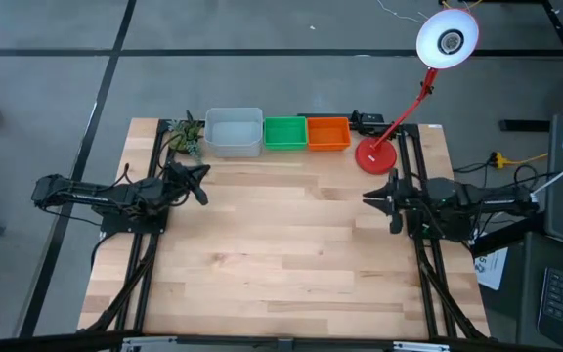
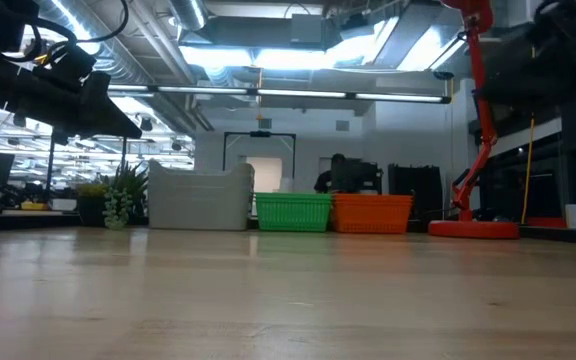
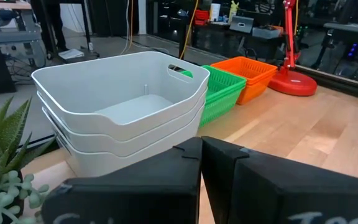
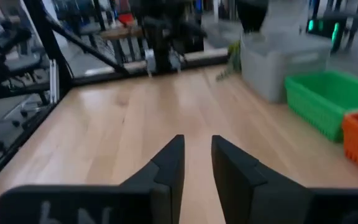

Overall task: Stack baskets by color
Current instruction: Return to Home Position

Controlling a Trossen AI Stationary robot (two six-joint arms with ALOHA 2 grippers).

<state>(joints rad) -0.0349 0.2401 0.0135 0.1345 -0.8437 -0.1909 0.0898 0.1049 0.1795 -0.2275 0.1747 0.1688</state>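
Note:
Three stacks of baskets stand in a row along the table's far edge: pale grey (image 1: 234, 131) on the left, green (image 1: 284, 133) in the middle, orange (image 1: 327, 133) on the right. In the left wrist view the grey stack (image 3: 123, 106) shows three nested bins, with the green stack (image 3: 219, 93) and the orange stack (image 3: 248, 73) beyond it. My left gripper (image 1: 201, 180) hovers shut at the table's left side, near the grey stack. Over the right side, my right gripper (image 1: 369, 198) is open with nothing between its fingers (image 4: 169, 162).
A red lamp stands with its round base (image 1: 375, 154) just right of the orange stack, and its white head (image 1: 448, 39) reaches beyond the far edge. A small green plant (image 1: 189, 139) sits left of the grey stack. Bare wooden tabletop (image 1: 281, 244) lies between the arms.

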